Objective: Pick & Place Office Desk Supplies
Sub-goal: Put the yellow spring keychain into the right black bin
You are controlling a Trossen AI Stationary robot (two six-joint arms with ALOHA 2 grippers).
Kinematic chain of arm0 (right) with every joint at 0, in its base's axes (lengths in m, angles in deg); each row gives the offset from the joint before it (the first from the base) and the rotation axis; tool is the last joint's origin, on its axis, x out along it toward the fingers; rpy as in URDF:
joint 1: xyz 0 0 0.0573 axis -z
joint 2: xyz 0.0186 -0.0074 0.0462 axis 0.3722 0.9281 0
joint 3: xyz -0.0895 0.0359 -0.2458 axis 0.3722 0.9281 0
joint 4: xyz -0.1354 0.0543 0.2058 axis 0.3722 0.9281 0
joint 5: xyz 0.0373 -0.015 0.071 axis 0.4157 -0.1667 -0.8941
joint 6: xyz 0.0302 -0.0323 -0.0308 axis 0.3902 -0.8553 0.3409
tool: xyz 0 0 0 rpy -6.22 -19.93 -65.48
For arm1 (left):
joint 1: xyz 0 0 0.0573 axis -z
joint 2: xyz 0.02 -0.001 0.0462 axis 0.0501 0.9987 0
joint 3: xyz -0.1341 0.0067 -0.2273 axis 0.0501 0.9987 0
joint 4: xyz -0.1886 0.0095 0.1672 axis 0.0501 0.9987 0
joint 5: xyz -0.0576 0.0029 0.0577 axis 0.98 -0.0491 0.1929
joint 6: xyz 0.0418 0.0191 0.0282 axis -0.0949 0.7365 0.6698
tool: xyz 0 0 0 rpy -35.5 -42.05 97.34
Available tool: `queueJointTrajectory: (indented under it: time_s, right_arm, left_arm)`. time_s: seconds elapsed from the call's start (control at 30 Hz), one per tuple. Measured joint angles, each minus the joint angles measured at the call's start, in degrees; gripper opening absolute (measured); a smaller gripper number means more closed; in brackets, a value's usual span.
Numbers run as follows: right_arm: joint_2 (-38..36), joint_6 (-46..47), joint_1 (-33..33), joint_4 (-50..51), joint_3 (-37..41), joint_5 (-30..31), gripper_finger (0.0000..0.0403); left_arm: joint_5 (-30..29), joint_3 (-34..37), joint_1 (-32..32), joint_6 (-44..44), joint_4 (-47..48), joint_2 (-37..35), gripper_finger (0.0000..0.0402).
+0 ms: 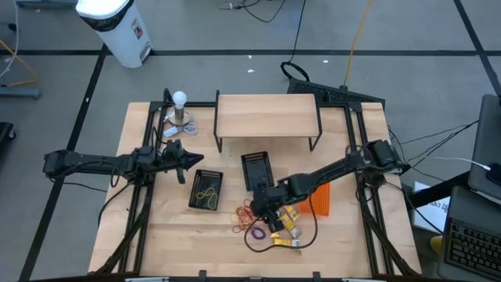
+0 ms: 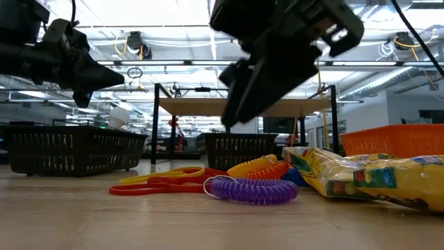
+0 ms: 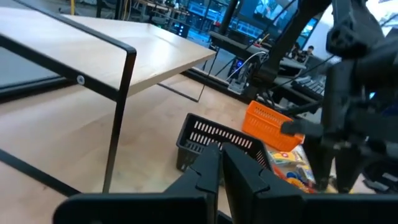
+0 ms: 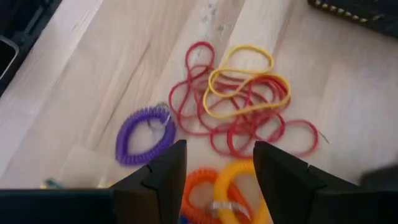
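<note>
Three coiled bands, one purple, one orange and one yellow, lie on the wooden table beside a tangle of red rubber bands and two yellow ones; no writing is legible on the yellow packets. Right gripper hovers over the coils, fingers parted, empty. Left gripper hangs pinched together, empty, above the table's left side

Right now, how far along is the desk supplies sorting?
Early. One black basket already holds yellow rubber bands. Nothing is in hand: the right gripper hangs open and empty over the pile, and the left gripper waits shut near the basket. Left on the table: red and yellow bands, purple coil, orange and yellow coils, yellow packets.
</note>
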Motion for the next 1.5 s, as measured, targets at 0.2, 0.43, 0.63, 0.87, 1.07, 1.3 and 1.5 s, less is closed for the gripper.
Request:
queueJointTrajectory:
  time_s: [0.2, 0.43, 0.63, 0.87, 1.07, 1.3, 1.5]
  right_arm:
    - [3.3, 2.4, -0.6, 1.1, 0.0, 1.9, 0.0156]
    - [4.4, 4.5, -1.6, 4.4, 0.0, 9.3, 0.0141]
    - [3.9, 5.8, -2.4, 5.2, 0.0, 10.6, 0.0128]
    - [3.9, 8.4, -2.5, 6.3, 0.0, 10.6, 0.0089]
    - [3.9, 8.6, -2.4, 6.2, 0.0, 10.6, 0.0016]
    - [-1.3, 8.5, -2.7, 4.5, 0.1, 10.5, 0.0011]
    - [-12.4, 7.2, -2.7, 6.1, 0.1, 10.4, 0.0007]
  left_arm:
    - [0.0, 0.0, 0.0, -2.9, 0.0, 0.0, 0.0002]
    - [0.0, 0.0, 0.0, -3.5, 0.0, 0.0, 0.0019]
    - [0.0, 0.0, 0.0, -3.4, 0.0, 0.0, 0.0013]
    - [0.0, 0.0, 0.0, -2.8, -0.9, 0.0, 0.0006]
    - [0.0, 0.0, 0.0, -2.6, -2.5, 0.0, 0.002]
    - [0.0, 0.0, 0.0, -1.4, -3.8, 0.0, 0.0005]
    - [-0.4, 0.0, 0.0, -1.2, -6.2, 0.0, 0.0012]
